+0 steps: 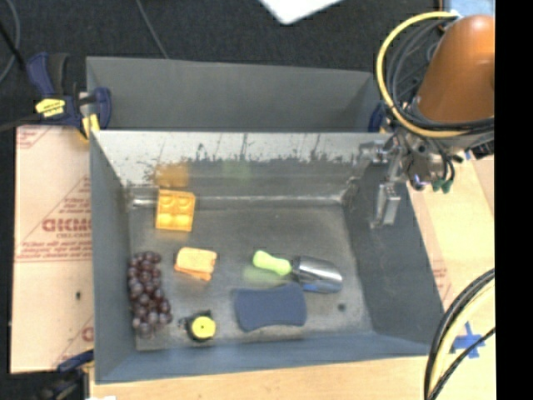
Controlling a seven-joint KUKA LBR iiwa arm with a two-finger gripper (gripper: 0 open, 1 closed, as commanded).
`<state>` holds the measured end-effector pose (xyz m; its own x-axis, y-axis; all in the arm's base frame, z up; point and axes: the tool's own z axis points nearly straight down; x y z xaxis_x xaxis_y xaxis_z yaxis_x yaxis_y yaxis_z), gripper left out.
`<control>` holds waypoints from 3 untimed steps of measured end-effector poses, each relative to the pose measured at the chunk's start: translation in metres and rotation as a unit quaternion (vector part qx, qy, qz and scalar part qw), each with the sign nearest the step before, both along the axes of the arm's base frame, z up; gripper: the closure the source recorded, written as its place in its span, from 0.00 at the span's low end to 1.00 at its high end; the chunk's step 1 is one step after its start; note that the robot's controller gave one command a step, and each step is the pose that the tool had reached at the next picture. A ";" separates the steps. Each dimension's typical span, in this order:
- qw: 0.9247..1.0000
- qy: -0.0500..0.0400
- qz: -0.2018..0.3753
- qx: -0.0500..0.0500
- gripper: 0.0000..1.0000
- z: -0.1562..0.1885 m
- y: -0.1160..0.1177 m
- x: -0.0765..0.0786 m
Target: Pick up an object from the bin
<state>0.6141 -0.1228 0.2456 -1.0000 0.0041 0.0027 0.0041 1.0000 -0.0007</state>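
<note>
Gripper (387, 205) hangs low by the right wall of the bin (250, 98), over bare metal, well apart from everything; open or closed, cannot tell. Nearest thing is a scoop (298, 269), silver with a green handle, at mid-floor. Six things in the bin, one of each: scoop, blue pad (269, 309) just below it, orange block (195, 262), yellow brick (175, 211), grapes (147, 294) front left, yellow disc (201, 328).

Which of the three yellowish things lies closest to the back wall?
The studded yellow block, back left; the orange slab and round disc lie further forward.
</note>
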 end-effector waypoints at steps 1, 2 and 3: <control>1.000 -0.004 0.001 -0.001 0.00 0.005 0.000 0.001; 1.000 -0.006 0.004 -0.002 0.00 -0.045 0.022 0.008; 1.000 -0.006 0.007 -0.001 0.00 -0.093 0.036 0.000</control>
